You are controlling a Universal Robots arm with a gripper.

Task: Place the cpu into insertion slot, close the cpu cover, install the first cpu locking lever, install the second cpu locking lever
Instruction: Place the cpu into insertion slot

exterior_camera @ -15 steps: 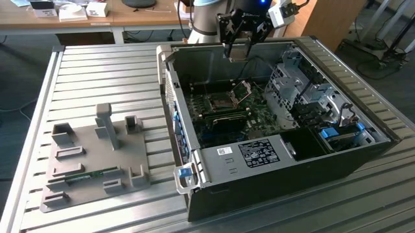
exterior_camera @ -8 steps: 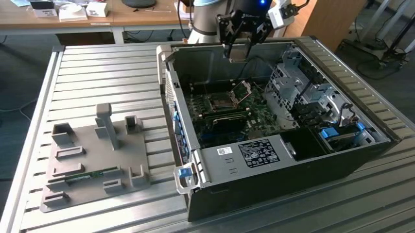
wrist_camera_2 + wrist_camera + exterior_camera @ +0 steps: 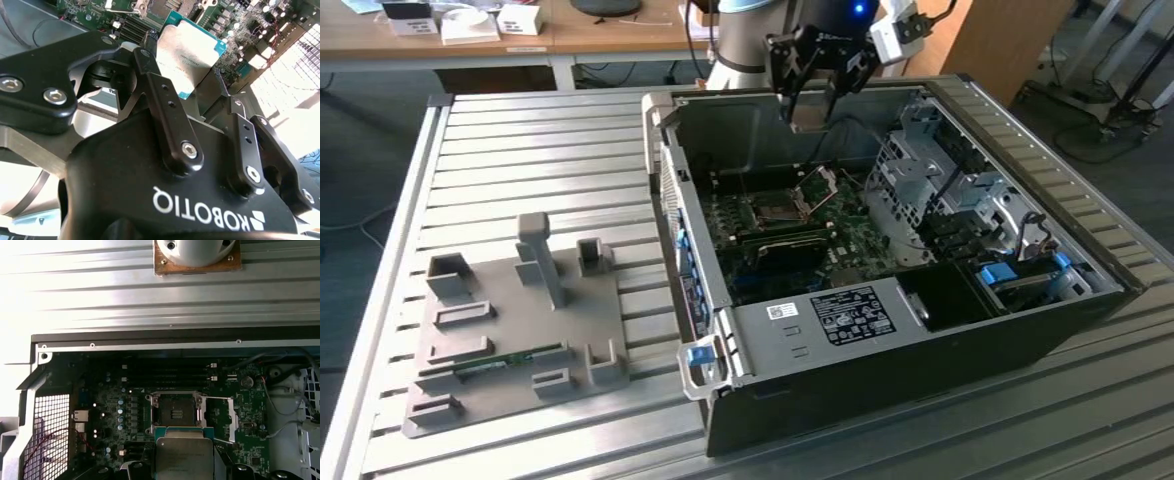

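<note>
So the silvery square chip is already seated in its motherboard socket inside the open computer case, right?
No. The silvery-grey square chip is held in the black end effector above the green motherboard; the first wrist view shows the socket empty. The black case is open.

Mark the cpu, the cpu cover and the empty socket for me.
cpu [image 3: 192, 50]: second wrist view, middle of its metal top.
cpu cover [image 3: 822, 190]: exterior view, its raised frame.
socket [image 3: 175, 412]: first wrist view, its open middle.

One cpu [image 3: 187, 55], one insertion slot [image 3: 176, 412], one computer case [image 3: 881, 385], one grey fixture plate [image 3: 494, 285].
</note>
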